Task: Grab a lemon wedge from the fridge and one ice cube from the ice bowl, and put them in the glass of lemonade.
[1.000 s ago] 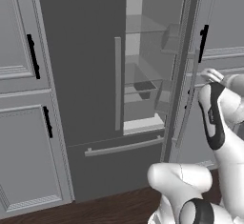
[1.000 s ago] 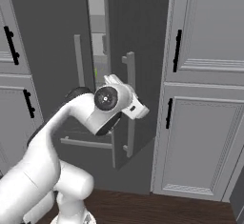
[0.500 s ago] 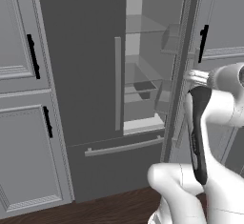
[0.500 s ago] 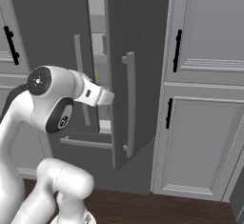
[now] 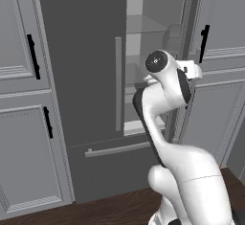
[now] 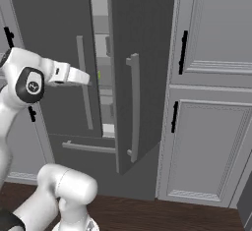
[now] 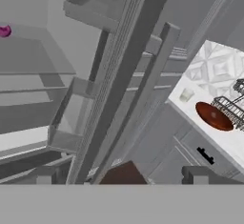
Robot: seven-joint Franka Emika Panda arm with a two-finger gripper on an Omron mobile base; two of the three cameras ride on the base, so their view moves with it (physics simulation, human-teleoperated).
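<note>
A kitchen: a tall dark grey fridge (image 5: 81, 75) with one door ajar stands between grey panelled cabinets (image 6: 211, 127) with black handles, over a dark wood floor (image 6: 162, 215).

The left base view looks from behind the arm's left side, forward and slightly down at the fridge (image 5: 86, 75), near enough that the fridge and flanking cabinets (image 5: 21, 99) span the picture. The right base view faces the same fridge (image 6: 142, 68) from behind the arm's right side, meeting the front of its open door at an angle. Both share the fridge's open gap and shelves. The hand view sits close beside the fridge's door edge (image 7: 128, 70), rolled, with the countertop (image 7: 209, 94) beyond the fridge, tilted.
</note>
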